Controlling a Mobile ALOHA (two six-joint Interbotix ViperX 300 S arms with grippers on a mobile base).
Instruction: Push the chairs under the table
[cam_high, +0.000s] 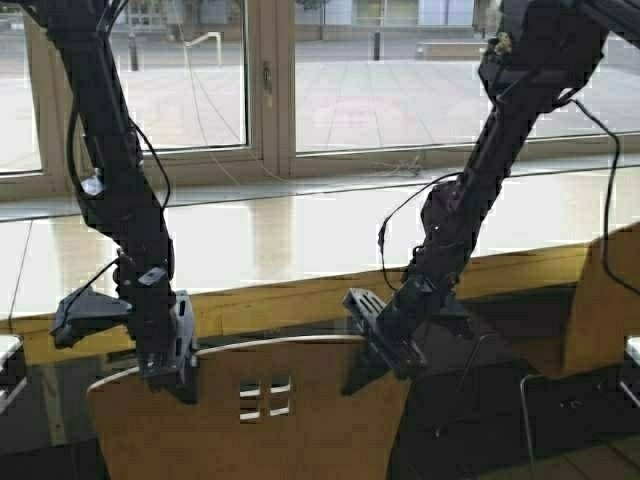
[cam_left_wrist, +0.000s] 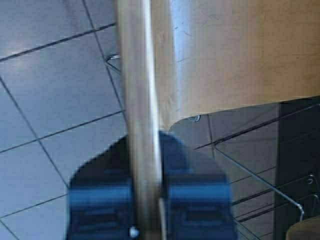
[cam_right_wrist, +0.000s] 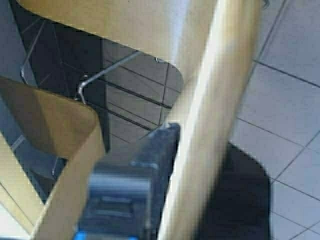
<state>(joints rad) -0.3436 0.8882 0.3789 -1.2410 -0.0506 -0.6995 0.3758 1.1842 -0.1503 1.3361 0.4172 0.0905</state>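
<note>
A light tan plywood chair (cam_high: 300, 420) with four small square holes in its back stands low in the middle of the high view, in front of the table (cam_high: 300, 235), whose yellowish front edge (cam_high: 300, 292) runs just beyond it. My left gripper (cam_high: 172, 372) is shut on the top left edge of the chair back. In the left wrist view the edge (cam_left_wrist: 137, 75) runs between the fingers (cam_left_wrist: 100, 195). My right gripper (cam_high: 385, 358) is shut on the top right edge, which shows in the right wrist view (cam_right_wrist: 220, 100) beside one finger (cam_right_wrist: 150, 165).
A second tan chair (cam_high: 600, 310) with chrome legs (cam_high: 525, 410) stands at the right, partly under the table; it also shows in the right wrist view (cam_right_wrist: 60, 120). Large windows (cam_high: 400, 90) run behind the table. The floor is grey tile (cam_left_wrist: 50, 100).
</note>
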